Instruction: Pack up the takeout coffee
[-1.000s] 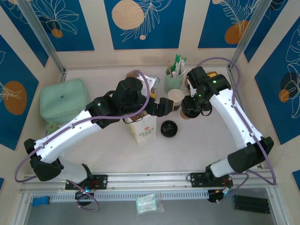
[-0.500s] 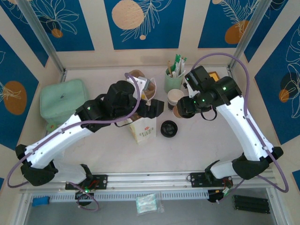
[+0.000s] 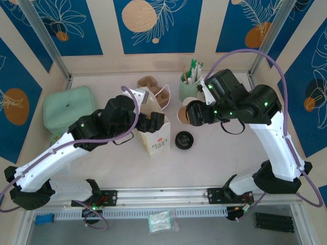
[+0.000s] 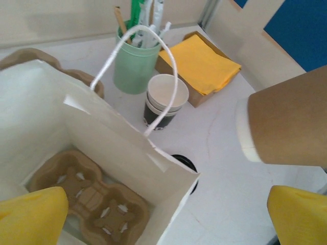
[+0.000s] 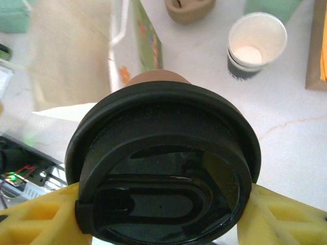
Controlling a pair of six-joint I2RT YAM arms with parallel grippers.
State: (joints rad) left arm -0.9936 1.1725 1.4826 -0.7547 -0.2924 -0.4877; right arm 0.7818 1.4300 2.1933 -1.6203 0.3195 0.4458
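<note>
Takeout coffee (image 5: 163,153), lidded brown cup, clamped in right tool (image 5: 163,217), tilted in air beside paper bag (image 4: 117,138). Left tool (image 4: 163,219) spread wide at bag mouth. Step: carry-over. Next, likely: right cup, lower into carrier (image 4: 92,201).

Table (image 3: 214,163) — paper bag (image 3: 155,139), black lid (image 3: 184,139), paper cup (image 4: 166,99), green pouch (image 3: 69,109) on it

White arm links (image 3: 53,158), black joints (image 3: 120,115), purple cables (image 3: 240,50), green LEDs (image 3: 217,112), yellow jaws.
</note>
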